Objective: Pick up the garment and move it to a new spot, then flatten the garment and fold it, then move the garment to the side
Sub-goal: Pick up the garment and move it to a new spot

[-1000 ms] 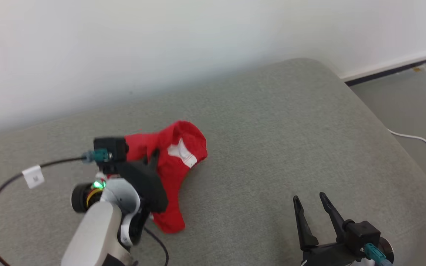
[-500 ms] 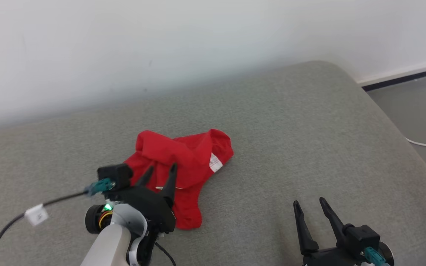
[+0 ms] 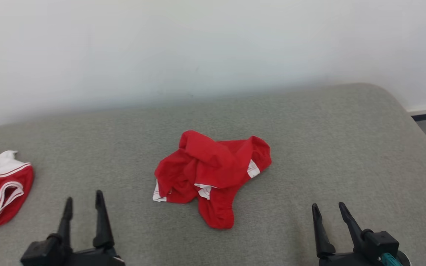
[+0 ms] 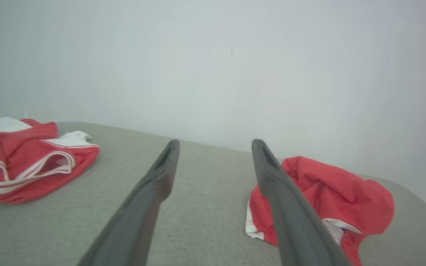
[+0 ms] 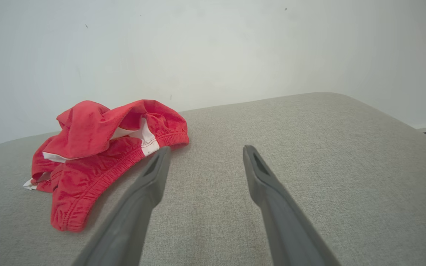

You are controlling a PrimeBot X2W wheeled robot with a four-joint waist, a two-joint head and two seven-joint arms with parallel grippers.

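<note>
Fingers (image 3: 101, 221) on both my grippers stand spread apart and empty, grasping nothing. My left gripper (image 3: 83, 196) hangs over the near left part of the grey cushion (image 3: 327, 140). My right gripper (image 3: 328, 205) hangs over its near right part. Both point toward the cushion's far edge. The red garment (image 3: 213, 170) lies crumpled in a heap at the middle of the cushion, with white trim showing at its folds and one narrow end trailing toward the near edge. It touches neither gripper. A second red-and-white garment (image 3: 2, 188) lies bunched at the cushion's left end. A pale wall (image 3: 198, 48) rises behind the cushion's far edge.
</note>
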